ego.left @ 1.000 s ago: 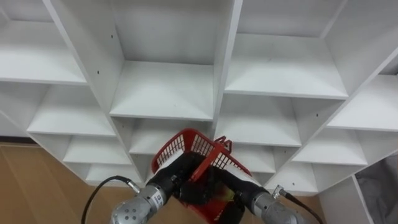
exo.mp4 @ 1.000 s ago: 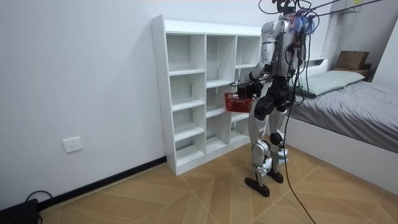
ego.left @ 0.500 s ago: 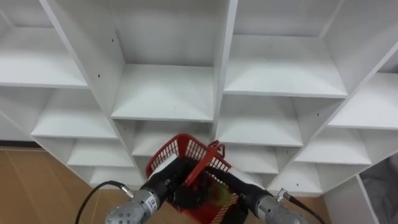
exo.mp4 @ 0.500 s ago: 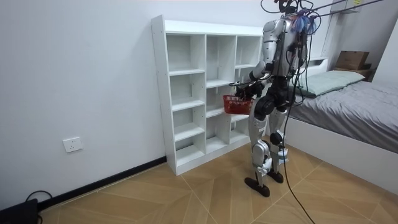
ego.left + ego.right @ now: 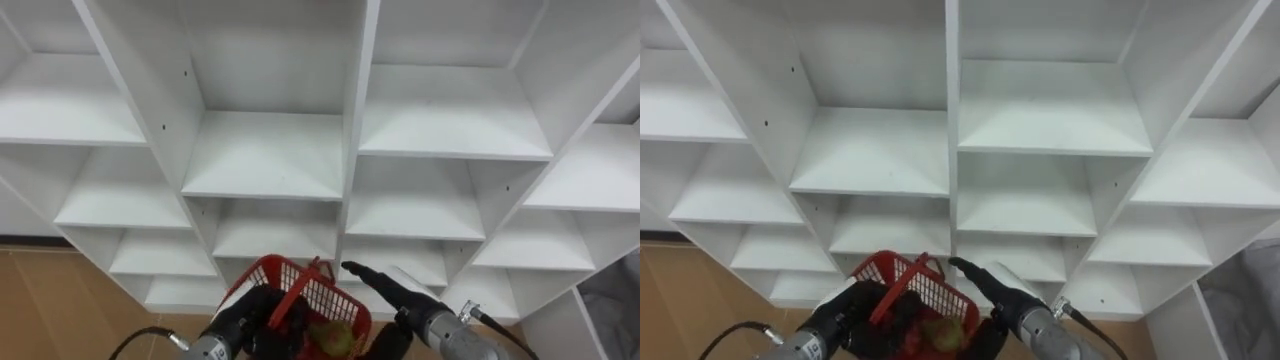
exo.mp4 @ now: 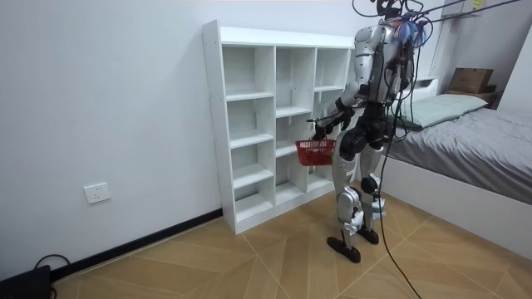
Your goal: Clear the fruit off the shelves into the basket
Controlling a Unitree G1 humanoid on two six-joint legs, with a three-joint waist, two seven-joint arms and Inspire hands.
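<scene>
The red basket (image 5: 322, 296) is held by its handle in the left hand (image 5: 258, 314), whose fingers are curled round it, low before the closet (image 5: 265, 155). A greenish fruit (image 5: 328, 338) is seen lying inside the basket. The right hand (image 5: 385, 286) is stretched out with straight fingers just beside the basket's right rim, holding nothing. The shelves in view are bare, so the collecting is judged nearly or wholly done
</scene>
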